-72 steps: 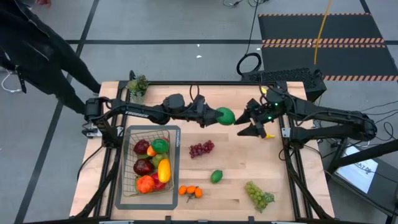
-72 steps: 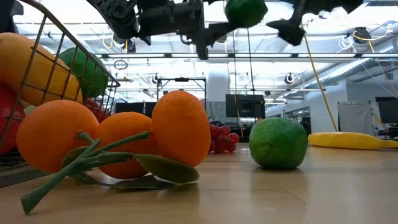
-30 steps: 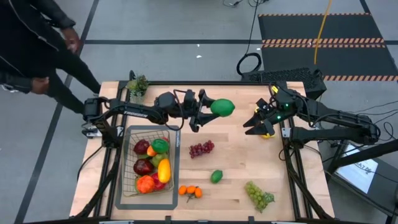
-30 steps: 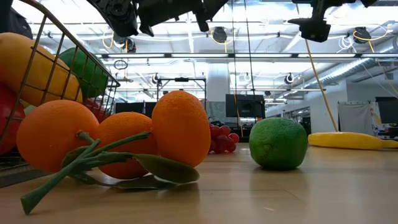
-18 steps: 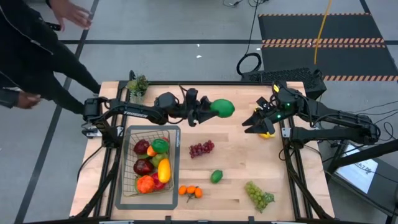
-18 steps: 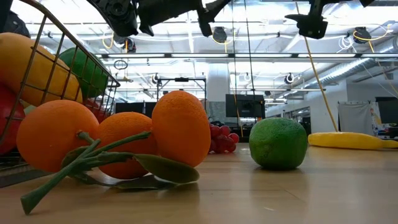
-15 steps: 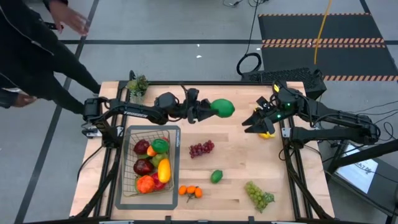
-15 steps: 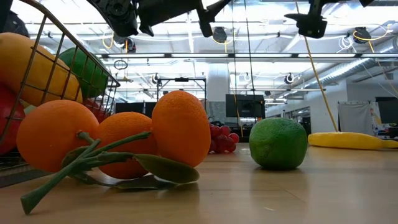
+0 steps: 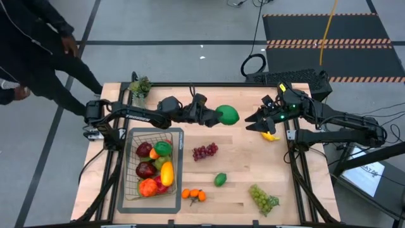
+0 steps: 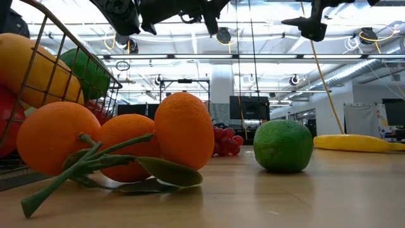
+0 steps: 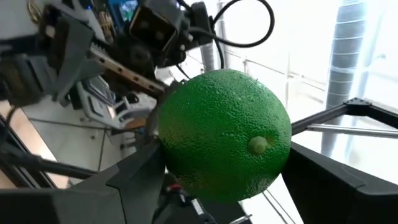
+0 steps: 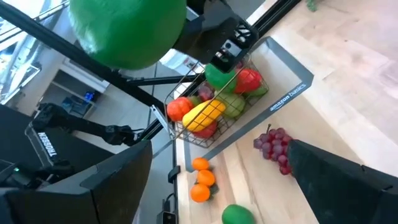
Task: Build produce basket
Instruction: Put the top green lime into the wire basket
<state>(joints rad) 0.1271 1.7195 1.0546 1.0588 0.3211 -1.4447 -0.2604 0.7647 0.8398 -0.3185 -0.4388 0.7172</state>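
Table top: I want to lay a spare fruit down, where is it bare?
Bare wood lies between the purple grapes and the banana, and between the lime and green grapes. It is crowded in the basket and by the oranges.

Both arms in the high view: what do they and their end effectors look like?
The left arm and right arm are dark, jointed, with black cables alongside. Each end effector, left and right, has two dark angular fingers. Small green lights glow on the right arm's wrist.
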